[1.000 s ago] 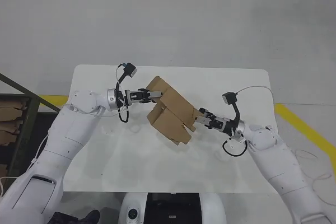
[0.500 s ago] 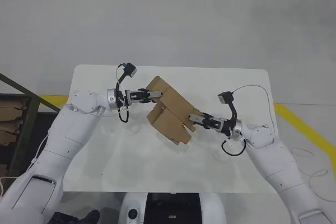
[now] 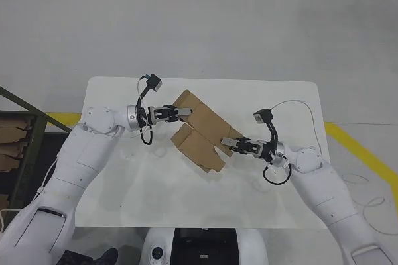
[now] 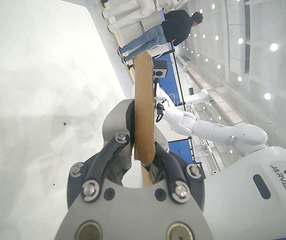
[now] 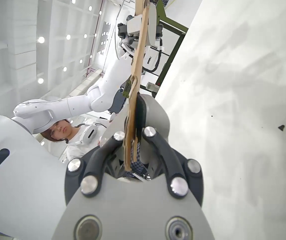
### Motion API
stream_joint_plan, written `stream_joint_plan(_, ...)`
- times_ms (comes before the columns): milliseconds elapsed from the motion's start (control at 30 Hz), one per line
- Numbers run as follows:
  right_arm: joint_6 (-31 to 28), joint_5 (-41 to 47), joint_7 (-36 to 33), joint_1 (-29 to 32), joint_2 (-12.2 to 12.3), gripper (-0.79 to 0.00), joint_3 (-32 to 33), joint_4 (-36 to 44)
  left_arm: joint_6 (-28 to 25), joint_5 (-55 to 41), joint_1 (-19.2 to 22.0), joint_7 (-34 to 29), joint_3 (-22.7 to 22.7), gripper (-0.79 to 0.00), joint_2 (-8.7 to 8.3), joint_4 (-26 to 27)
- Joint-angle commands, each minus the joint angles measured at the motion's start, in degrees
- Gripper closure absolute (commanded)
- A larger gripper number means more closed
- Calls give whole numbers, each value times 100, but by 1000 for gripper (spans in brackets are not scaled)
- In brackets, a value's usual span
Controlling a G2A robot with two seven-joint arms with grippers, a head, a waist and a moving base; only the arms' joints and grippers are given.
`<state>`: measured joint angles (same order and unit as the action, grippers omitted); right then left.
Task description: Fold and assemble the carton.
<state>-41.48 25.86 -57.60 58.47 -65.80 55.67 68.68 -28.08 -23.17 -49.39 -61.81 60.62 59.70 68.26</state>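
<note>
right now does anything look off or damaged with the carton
Slightly. The carton is clamped edge-on between the left gripper and the right gripper. Its edge at the right gripper looks kinked, and the layers seem to be splitting apart. A small dark scrap lies on the table. Nothing is spilled.

Held edge-on in the left gripper (image 4: 144, 136), the carton (image 4: 144, 96) hides its own faces, beyond the right gripper (image 5: 133, 123) its far end is cut off by the picture's edge, and from above each gripper's lower finger lies hidden under the carton.
</note>
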Motion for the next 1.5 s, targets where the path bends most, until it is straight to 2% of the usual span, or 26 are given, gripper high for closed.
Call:
stream_joint_plan(0,15,8,-14,-8,-3,0,0,-20,0,0,0,0,0,0,0,0)
stream_joint_plan(67,33,23,-33,-12,-5,0,3,-32,0,0,0,0,0,0,0,0)
stream_joint_plan(100,36,43,-48,-12,-5,0,8,-34,0,0,0,0,0,-320,0,0)
stream_joint_plan(133,40,66,-63,-9,-4,0,15,-38,0,0,0,0,0,-677,0,0)
stream_joint_plan(167,46,88,-74,-4,-4,0,20,-36,0,0,0,0,0,-785,0,0)
stream_joint_plan(533,118,594,-190,131,42,0,294,-146,0,0,0,0,0,-785,0,0)
stream_joint_plan(700,363,634,105,224,100,0,584,-262,0,0,0,0,0,-785,0,0)
stream_joint_plan(833,544,548,369,405,163,0,847,-14,0,0,0,0,0,-785,0,0)
stream_joint_plan(1000,990,-35,1435,810,226,0,1162,485,0,0,0,0,0,-785,0,0)
stream_joint_plan(1133,1307,-303,2009,1178,236,0,1234,1030,0,0,0,0,0,-785,0,0)
stream_joint_plan(1333,1777,-532,2840,1650,188,0,1106,1641,15,12,-13,25,-6,-785,1,18)
stream_joint_plan(1467,1856,-712,3390,1866,132,0,958,1916,218,261,-85,181,-159,-785,34,328)
